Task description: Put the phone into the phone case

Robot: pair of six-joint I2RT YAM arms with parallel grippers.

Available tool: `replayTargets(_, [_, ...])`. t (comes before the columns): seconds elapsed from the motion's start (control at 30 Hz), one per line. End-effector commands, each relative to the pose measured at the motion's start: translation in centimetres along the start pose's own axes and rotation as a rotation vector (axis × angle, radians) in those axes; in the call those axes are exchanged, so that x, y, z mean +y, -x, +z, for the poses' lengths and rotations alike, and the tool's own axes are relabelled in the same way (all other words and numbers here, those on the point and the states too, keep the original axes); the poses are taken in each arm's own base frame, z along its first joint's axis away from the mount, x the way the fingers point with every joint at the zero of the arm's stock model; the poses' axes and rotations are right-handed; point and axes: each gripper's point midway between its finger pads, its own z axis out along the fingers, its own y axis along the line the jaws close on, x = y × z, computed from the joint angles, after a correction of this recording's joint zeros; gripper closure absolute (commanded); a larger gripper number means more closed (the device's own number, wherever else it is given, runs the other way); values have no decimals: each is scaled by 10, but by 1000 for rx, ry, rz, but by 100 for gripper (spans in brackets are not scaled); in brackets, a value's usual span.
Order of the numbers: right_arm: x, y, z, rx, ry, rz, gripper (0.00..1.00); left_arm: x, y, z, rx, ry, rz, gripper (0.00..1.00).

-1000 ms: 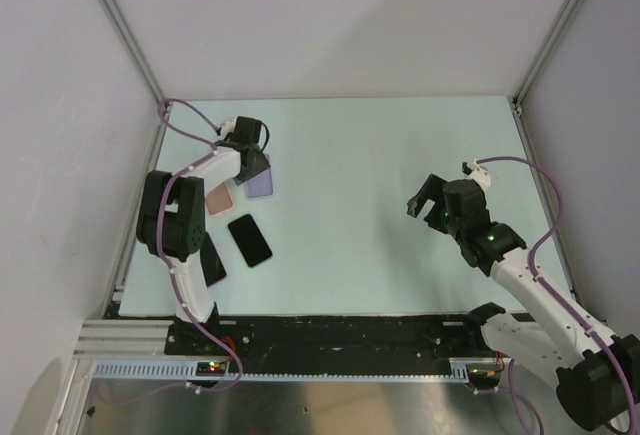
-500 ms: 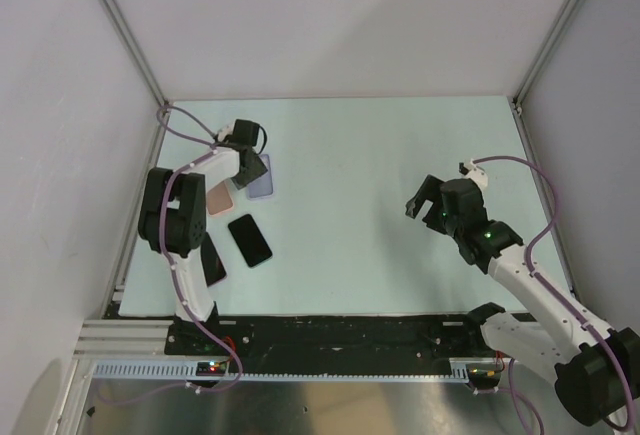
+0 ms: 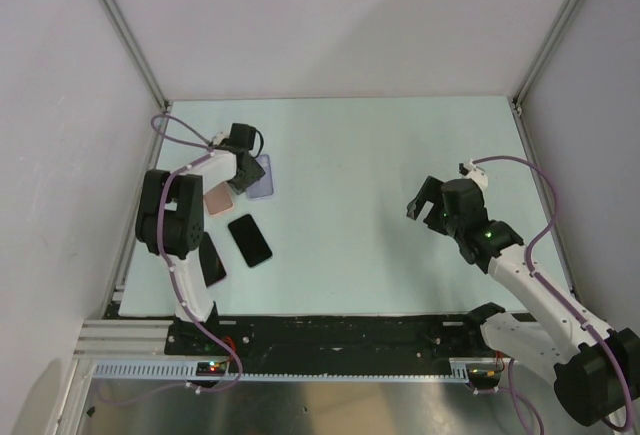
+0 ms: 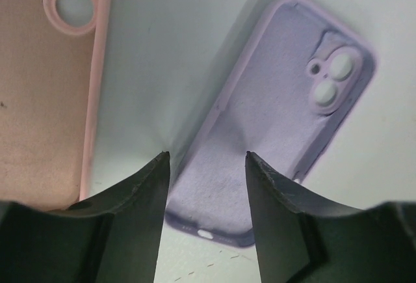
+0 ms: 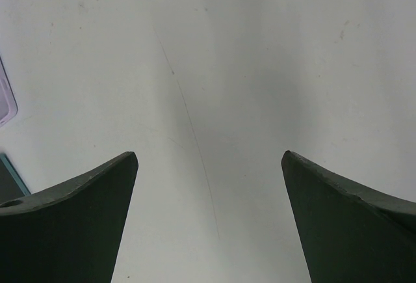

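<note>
Your left gripper (image 4: 208, 157) is at the bottom of the left wrist view with its fingers (image 4: 133, 215) partly apart and nothing caught between them. The gap between the tips sits over the lower left rim of a lilac case (image 4: 286, 107), which lies open side up and slants from bottom centre to upper right. You cannot tell from these views whether either fingertip touches it.

The phone case (image 3: 218, 198), the salmon-pink one, fills the left edge of that same wrist view, with its camera cutout at the upper left. A strip of bare table (image 3: 380, 155) separates it from the lilac case. In the top view the pink case lies flat at left of centre, partly under your left arm, just to the lower left of the lilac case.

The phone (image 3: 250, 240) lies flat on the table below the pink case, near it but not touching, with its long side slanting towards the lower right. A second dark slab (image 3: 213, 260) lies to its lower left, partly hidden by the left arm.

Your right gripper (image 5: 209, 155) is well apart from all of this, in the right half of the top view. Its fingers are spread wide over bare table and hold nothing.
</note>
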Motion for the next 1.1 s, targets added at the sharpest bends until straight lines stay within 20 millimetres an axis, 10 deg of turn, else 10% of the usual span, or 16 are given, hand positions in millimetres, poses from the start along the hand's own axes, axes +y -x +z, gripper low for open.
replayTargets(0.0, [0, 0, -1, -1, 9, -4, 0, 7, -2, -15, 5, 1, -18, 43])
replayTargets(0.2, [1, -1, 0, 3, 16, -2, 1, 6, -5, -12, 23, 4, 1, 48])
replayTargets(0.67, [7, -2, 1, 17, 49, 2, 1, -17, -38, -31, 63, -60, 33, 99])
replayTargets(1.07, [14, -10, -1, 57, 95, -44, 1, -51, -160, -107, 130, -159, -40, 100])
